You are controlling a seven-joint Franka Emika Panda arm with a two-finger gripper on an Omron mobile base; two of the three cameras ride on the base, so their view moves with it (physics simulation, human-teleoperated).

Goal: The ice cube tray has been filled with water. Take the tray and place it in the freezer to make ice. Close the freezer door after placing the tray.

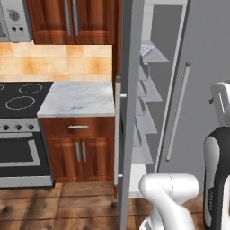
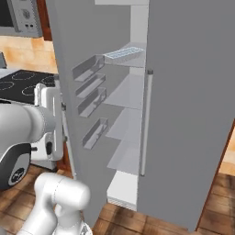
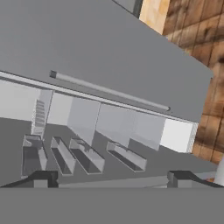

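Your white arm (image 2: 27,124) bends up at the elbow and reaches forward. Your gripper (image 3: 111,179) is wide open, its two dark fingertips (image 3: 43,178) far apart with nothing between them.

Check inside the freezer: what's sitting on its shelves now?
The ice cube tray lies on the top shelf of the freezer. The shelves below it look bare, as do the bins of the open freezer door. The compartment's right side is hidden behind the closed door.
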